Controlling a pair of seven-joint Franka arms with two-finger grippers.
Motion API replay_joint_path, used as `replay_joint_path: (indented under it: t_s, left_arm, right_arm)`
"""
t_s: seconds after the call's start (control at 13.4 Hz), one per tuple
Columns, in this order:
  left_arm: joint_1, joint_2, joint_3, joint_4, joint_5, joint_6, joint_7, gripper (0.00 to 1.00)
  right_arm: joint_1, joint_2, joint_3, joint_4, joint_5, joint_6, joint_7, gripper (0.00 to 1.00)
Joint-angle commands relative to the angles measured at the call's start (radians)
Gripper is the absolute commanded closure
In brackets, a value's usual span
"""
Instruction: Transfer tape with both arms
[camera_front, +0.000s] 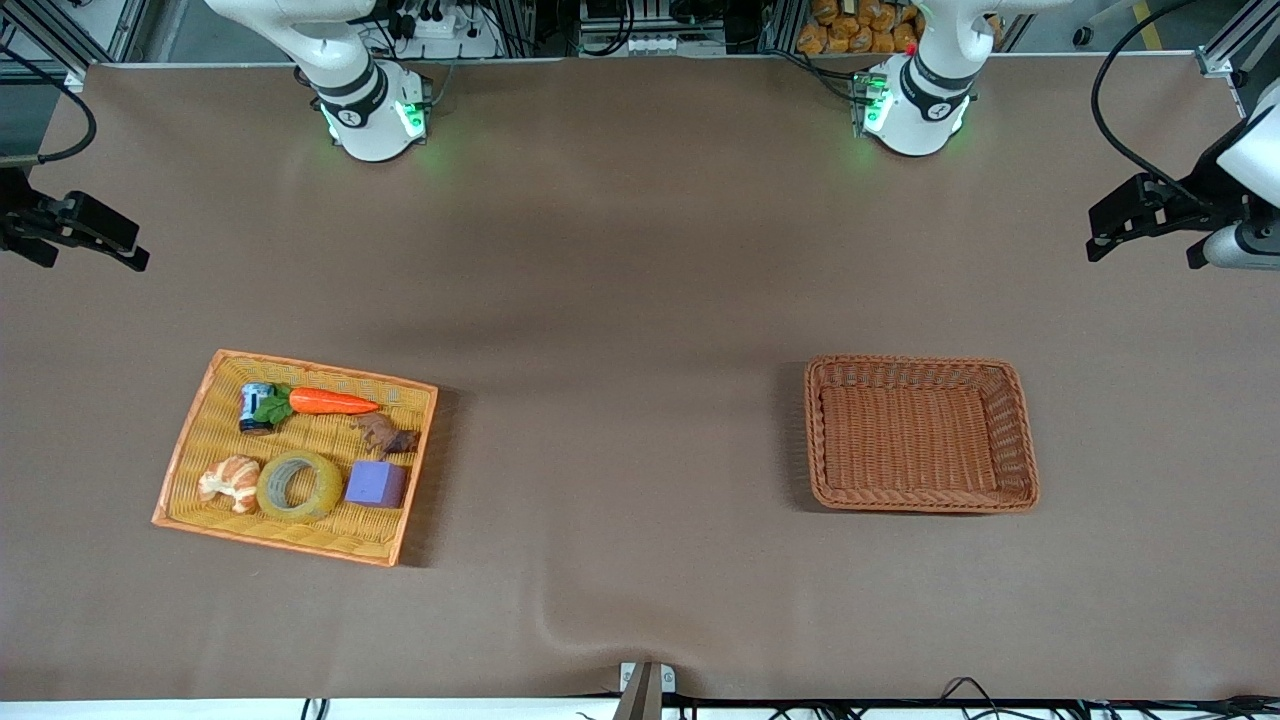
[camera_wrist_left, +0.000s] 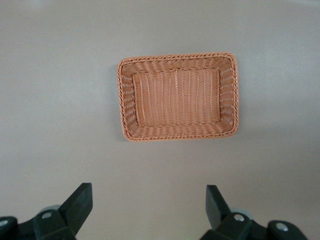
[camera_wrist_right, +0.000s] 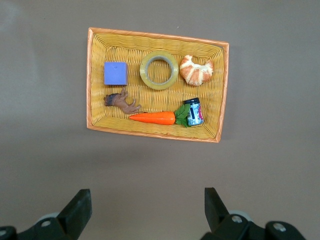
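Right gripper (camera_front: 75, 235) hangs wide open and empty at the right arm's end of the table; left gripper (camera_front: 1150, 215) likewise, waiting. Pickup not begun. Tape (camera_front: 299, 486) lies flat in yellow tray (camera_front: 180, 470), hole upward, between croissant (camera_front: 231, 482) and purple cube (camera_front: 376, 483); next move: descend, grip its rim

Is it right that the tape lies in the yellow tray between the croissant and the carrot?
Not quite. In the yellow tray, the tape lies between the croissant and the purple cube, as the front view shows; the carrot lies farther from the camera.
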Motion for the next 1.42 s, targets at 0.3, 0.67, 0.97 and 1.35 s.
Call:
replay_joint_path:
  t_s: [0.3, 0.67, 0.97, 1.35]
  left_arm:
    - [0.003, -0.008, -0.004, 0.004, -0.021, -0.009, -0.018, 0.00]
    - [-0.001, -0.004, -0.003, 0.003, -0.021, -0.009, -0.018, 0.00]
    - [-0.005, -0.001, -0.004, 0.003, -0.021, -0.009, -0.016, 0.00]
    - [-0.008, -0.002, -0.061, 0.001, -0.021, -0.022, -0.019, 0.00]
  right_arm:
    - [0.007, 0.014, -0.002, 0.019, -0.003, -0.013, 0.016, 0.00]
    - [-0.007, 0.058, -0.003, 0.011, -0.003, 0.000, 0.016, 0.00]
    - [-0.031, 0.147, -0.009, 0.005, -0.003, 0.103, 0.016, 0.00]
    - [-0.033, 0.304, -0.008, -0.007, 0.000, 0.235, -0.004, 0.00]
